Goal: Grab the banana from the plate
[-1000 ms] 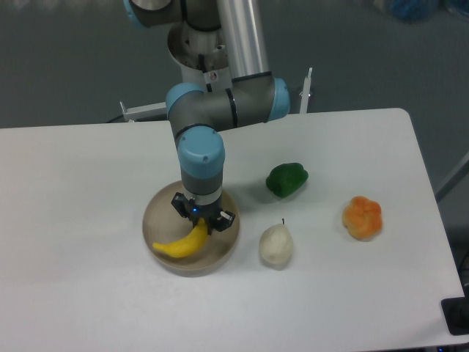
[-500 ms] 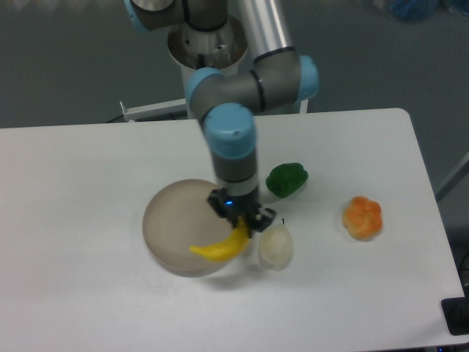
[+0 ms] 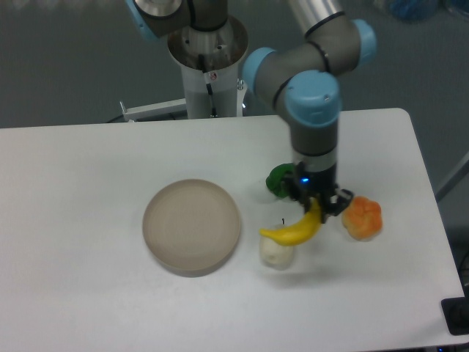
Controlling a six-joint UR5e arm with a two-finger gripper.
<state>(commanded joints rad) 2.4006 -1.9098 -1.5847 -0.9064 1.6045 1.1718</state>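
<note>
White table (image 3: pixel 88 183) with rounded corners filled most of the view. Behind it lay a dark grey floor (image 3: pixel 66 59), blurred. A blue object (image 3: pixel 418 9) sat blurred at top right. Even, soft light.

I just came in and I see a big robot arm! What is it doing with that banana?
The gripper is holding the banana up in the air, over the pale pear. The plate it came from now sits bare on the left. A green fruit and an orange one lie near the arm.
</note>
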